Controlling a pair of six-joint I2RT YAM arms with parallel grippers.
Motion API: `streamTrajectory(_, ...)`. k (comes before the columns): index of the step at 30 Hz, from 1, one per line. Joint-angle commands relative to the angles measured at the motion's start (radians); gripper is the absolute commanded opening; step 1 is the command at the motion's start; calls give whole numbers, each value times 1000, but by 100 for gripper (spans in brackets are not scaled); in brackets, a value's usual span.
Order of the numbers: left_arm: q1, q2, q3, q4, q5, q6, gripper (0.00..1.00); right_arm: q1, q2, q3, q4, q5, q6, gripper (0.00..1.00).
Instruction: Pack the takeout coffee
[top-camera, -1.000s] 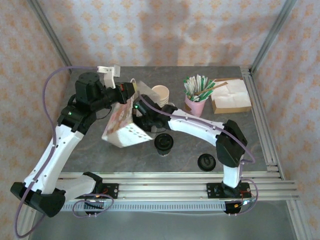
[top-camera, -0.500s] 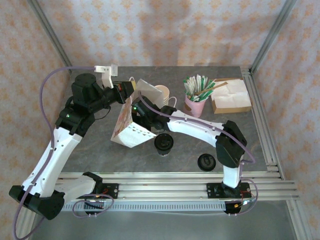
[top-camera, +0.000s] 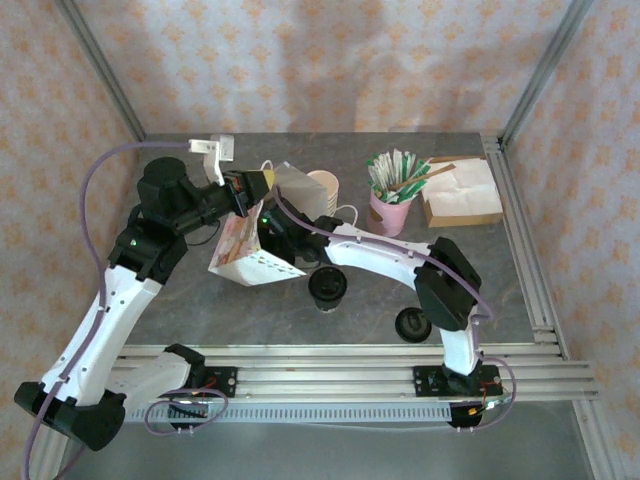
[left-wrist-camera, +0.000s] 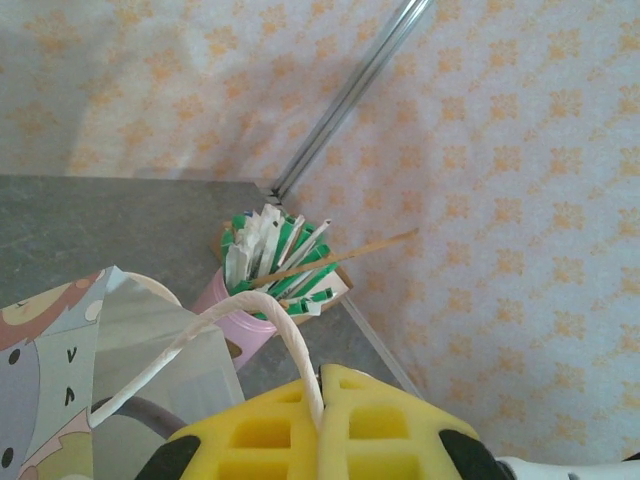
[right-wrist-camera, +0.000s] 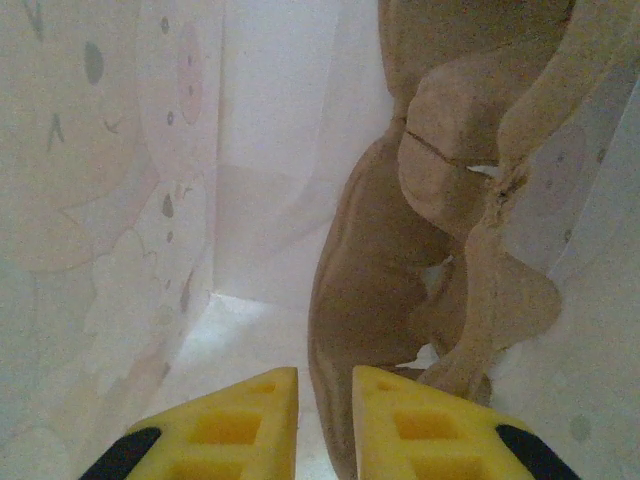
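Note:
The takeout coffee, a short tan cup with a black lid, stands on the table just right of the white paper bag. The bag leans with its mouth facing right. My left gripper is above the bag, shut on its white twisted handle. My right arm reaches into the bag's mouth. Inside the bag, my right gripper is partly open at a crumpled piece of brown paper, which runs between its yellow fingers above the bag's white floor.
A stack of lidless tan cups stands behind the bag. A pink cup of stir sticks and packets and a brown box of napkins are at the back right. A loose black lid lies near the front.
The bag has swung on its handle, first more upright and then leaning again. My right arm has shifted left, with its wrist further into the bag. The coffee has not moved.

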Motion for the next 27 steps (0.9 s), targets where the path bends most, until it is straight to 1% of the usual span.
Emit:
streamTrajectory(1,-5,-8,-6,95,47,-17,2,12,7,-24,77,21,85,23)
streamTrajectory(4,-18,-7,-12,104,45,-21,2,11,7,-47,134,44,145,23)
streamTrajectory(8,-35,-8,-15,106,34,-21,2,12,13,-59,174,52,176,22)
streamTrajectory(14,-43,-18,-10,85,5,-1,1,12,-1,-105,218,81,196,20)
streamTrajectory(17,-43,-22,-11,66,-23,17,1,13,-10,-99,192,87,170,19)
streamTrajectory(21,-43,-25,-13,53,-63,28,2,13,-44,-134,203,131,169,18)
streamTrajectory(24,-43,-21,-7,70,-42,11,1,12,-35,-131,196,133,151,18)
streamTrajectory(27,-49,-9,3,75,8,5,2,13,4,-112,198,103,151,18)
